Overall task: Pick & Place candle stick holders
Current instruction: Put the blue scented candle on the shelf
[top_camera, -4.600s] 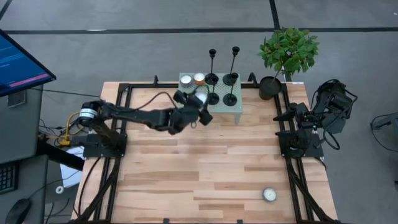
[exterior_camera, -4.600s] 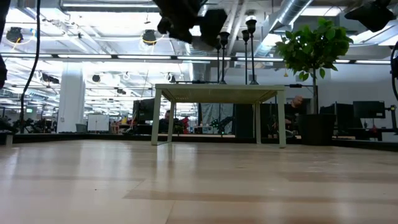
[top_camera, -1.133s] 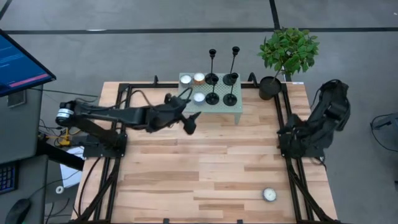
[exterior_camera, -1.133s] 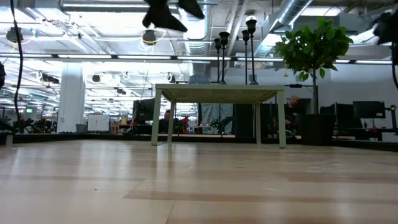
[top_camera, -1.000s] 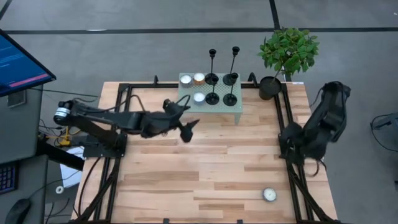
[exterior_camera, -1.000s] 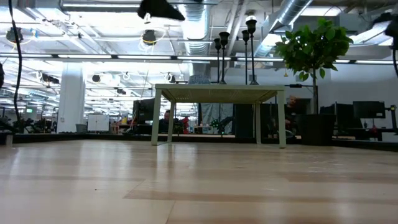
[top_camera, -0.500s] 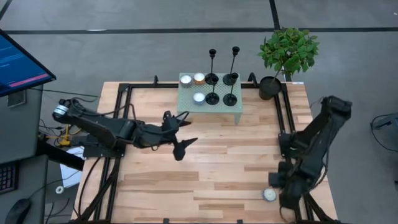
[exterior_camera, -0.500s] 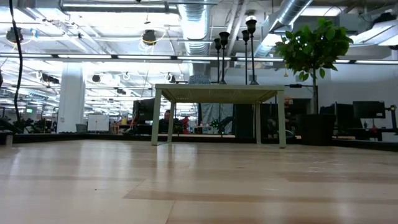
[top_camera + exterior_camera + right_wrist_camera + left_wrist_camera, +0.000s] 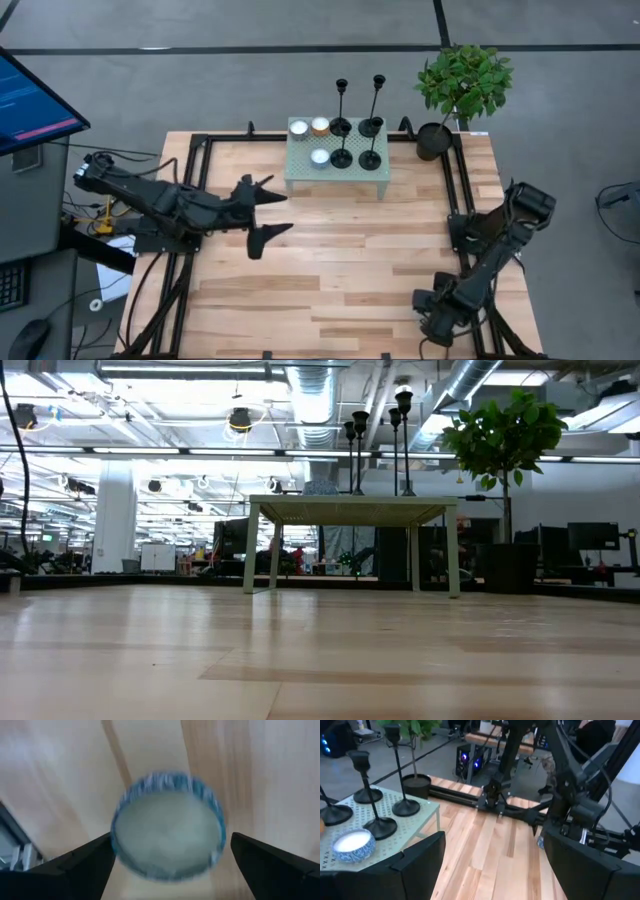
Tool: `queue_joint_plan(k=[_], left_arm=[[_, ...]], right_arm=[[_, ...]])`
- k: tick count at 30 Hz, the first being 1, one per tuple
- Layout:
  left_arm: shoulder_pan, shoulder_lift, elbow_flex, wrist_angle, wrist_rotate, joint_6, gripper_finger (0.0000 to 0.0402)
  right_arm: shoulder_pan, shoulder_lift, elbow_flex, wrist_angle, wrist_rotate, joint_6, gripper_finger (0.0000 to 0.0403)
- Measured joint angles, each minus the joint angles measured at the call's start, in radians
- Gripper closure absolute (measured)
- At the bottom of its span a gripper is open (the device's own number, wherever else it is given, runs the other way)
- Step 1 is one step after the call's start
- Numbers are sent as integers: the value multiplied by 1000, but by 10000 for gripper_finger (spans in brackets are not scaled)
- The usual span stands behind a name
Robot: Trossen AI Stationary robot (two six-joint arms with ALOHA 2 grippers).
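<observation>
Over the near right of the wooden tabletop [image 9: 330, 280], the right end effector [image 9: 167, 857] hangs with fingers apart above a round blue-rimmed candle [image 9: 167, 837], the left end effector [image 9: 265, 212] spread mid-table, four black metal candlesticks [image 9: 356, 128] standing on the far pale-green perforated stand [image 9: 300, 168].

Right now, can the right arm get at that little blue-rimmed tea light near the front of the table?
Probably yes. The right pincer hangs directly over the tea light with its fingers spread wide on either side, and only bare table surrounds it. The left pincer is far off, mid-table.
</observation>
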Motion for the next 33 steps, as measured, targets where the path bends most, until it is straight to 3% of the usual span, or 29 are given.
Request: queue_joint_plan(k=[4, 14, 18, 21, 26, 33], left_arm=[[0, -30, 0, -22, 1, 0, 64], [0, -67, 0, -153, 37, -6, 64], [0, -64, 0, -177, 87, -29, 64], [0, -63, 0, -215, 113, -56, 64], [0, -65, 0, -231, 126, -79, 64], [0, -65, 0, -231, 126, -79, 64]], right_arm=[[-96, 32, 0, 57, -6, -113, 26], [-426, -25, 7, 133, 59, -396, 26], [-505, -66, 52, 108, -5, -443, 26], [-477, -120, 85, -20, -53, -385, 26], [-313, -213, 98, -234, -62, -198, 26], [-50, -239, 98, -214, -33, 52, 26]])
